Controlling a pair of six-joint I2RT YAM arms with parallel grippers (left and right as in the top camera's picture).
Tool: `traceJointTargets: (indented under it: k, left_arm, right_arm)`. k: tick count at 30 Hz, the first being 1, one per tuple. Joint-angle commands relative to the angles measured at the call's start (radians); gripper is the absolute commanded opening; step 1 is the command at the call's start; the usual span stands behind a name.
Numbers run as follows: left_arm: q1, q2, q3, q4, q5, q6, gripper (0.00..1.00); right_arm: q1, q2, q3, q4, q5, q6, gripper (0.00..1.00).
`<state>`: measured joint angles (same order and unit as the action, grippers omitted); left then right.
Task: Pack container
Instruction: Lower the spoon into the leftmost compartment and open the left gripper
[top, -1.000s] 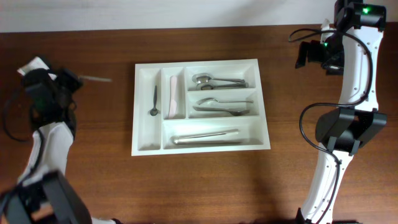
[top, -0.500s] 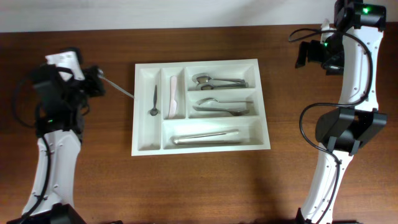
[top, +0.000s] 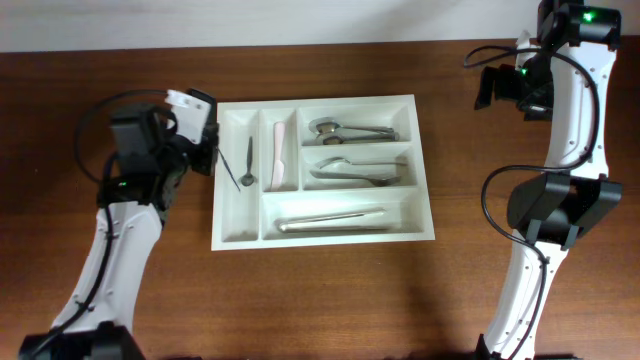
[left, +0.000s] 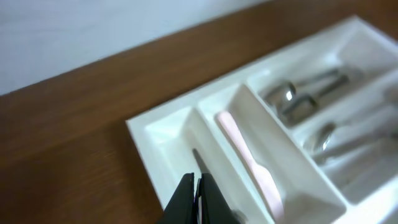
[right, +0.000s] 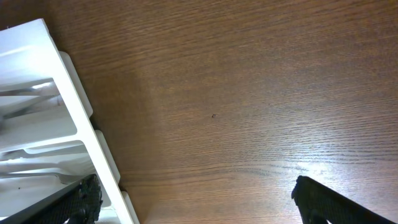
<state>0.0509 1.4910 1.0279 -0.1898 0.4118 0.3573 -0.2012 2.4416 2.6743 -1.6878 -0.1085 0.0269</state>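
The container (top: 320, 101) is a white compartment tray in the middle of the table; it also shows in the left wrist view (left: 144, 128) and the right wrist view (right: 69, 93). My left gripper (top: 212, 150) hangs over the tray's left edge, shut on a thin metal utensil (top: 232, 170) whose tip slants over the leftmost narrow compartment. From the left wrist, the jaws (left: 196, 186) are pressed together with the small spoon's dark handle in the tray showing above them. My right gripper (top: 497, 88) is open off the tray's right side, nothing between its fingers (right: 202, 205).
A small spoon (top: 248, 160) lies in the leftmost compartment and a pink utensil (top: 279, 150) in the one beside it. Spoons (top: 345, 130) and more cutlery (top: 350, 170) fill the upper long compartments, a long metal utensil the bottom one. Bare wooden table (top: 300, 300) surrounds the tray.
My left arm has swung right from the table's left edge to the tray's left rim, carrying the thin utensil. The right arm has not moved.
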Motion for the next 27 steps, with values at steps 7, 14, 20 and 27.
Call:
traceJointTargets:
  k: [7,14,20,27]
  left_arm:
    - [-0.036,0.173,0.007,-0.009,0.015,0.265,0.02]
    - [-0.038,0.251,0.007,0.006,0.015,0.303,0.02]
    - [-0.038,0.254,0.007,0.051,0.014,0.302,0.56]
    - [-0.035,0.242,0.018,0.098,0.01,0.246,0.99]
  right_arm:
    - [0.003,0.0,0.019,0.0,0.009,0.008,0.99]
    - [0.003,0.0,0.019,0.0,0.009,0.008,0.99]
    - [0.003,0.0,0.019,0.0,0.009,0.008,0.99]
    - [0.003,0.0,0.019,0.0,0.009,0.008,0.99]
